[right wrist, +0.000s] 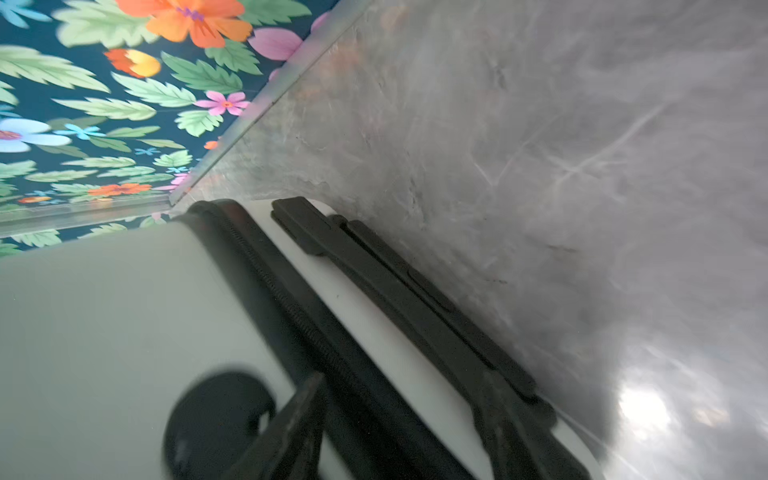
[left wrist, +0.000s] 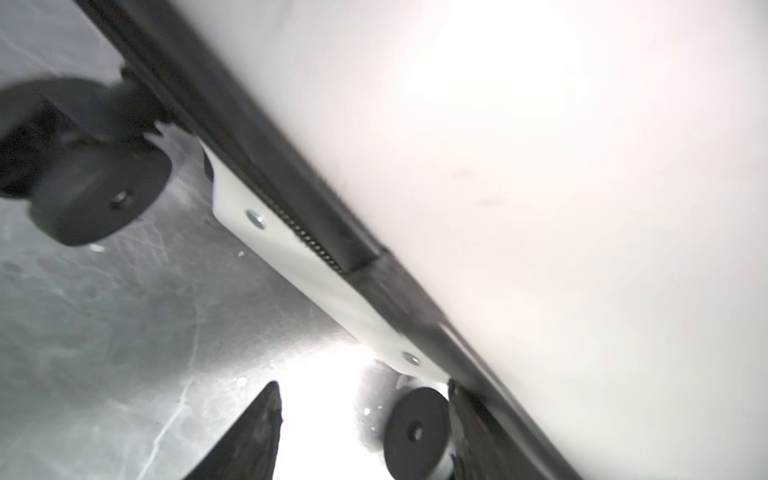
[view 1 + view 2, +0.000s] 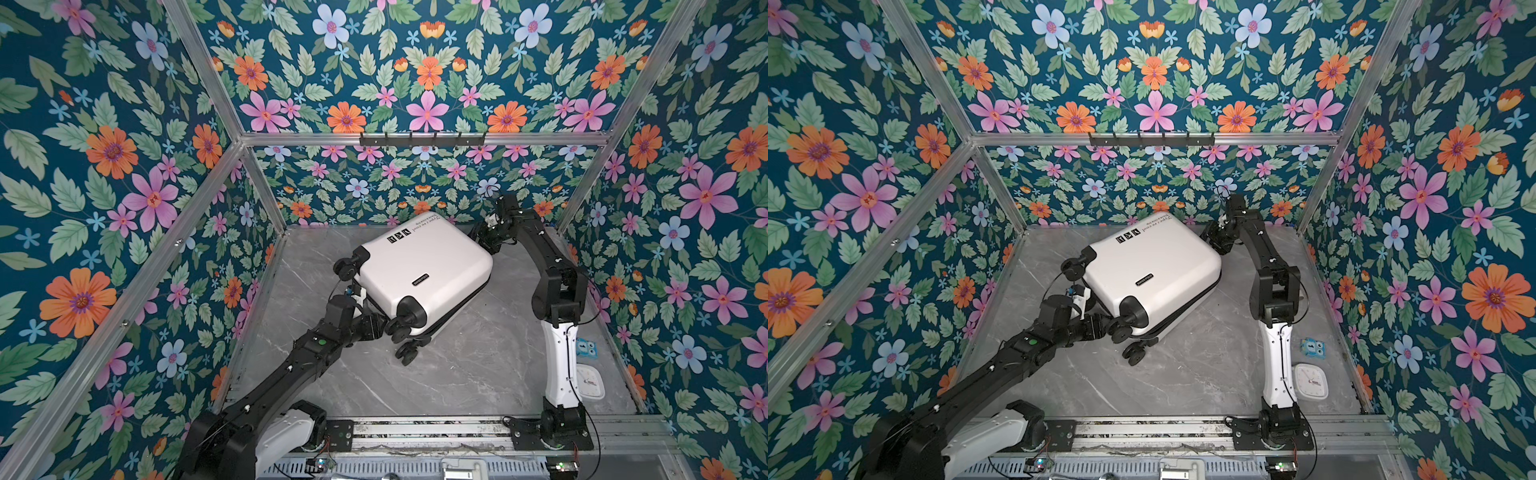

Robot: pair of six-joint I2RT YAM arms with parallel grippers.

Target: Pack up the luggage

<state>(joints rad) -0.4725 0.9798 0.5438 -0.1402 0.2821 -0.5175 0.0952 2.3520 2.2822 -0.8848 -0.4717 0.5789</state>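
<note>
Left wrist view: the left gripper [image 2: 363, 388] has its jaws apart with nothing clamped between them. One finger lies along the black zip seam [image 2: 270, 158] of the luggage [image 2: 540, 166], whose white shell looms just beside it. Past the tips are bare table [image 2: 104, 332] and a wheel [image 2: 415, 432]. At the right gripper [image 1: 403, 376] the fingers straddle that seam next to the black handle [image 1: 395, 282]; whether they pinch it I cannot tell. In both top views the luggage lies closed on the table between the two grippers. I judge the shell stiff, smooth and slippery, bulky rather than heavy, and apt to roll. The handle, seam lip or wheel stems offer better purchase than the rounded faces.
</note>
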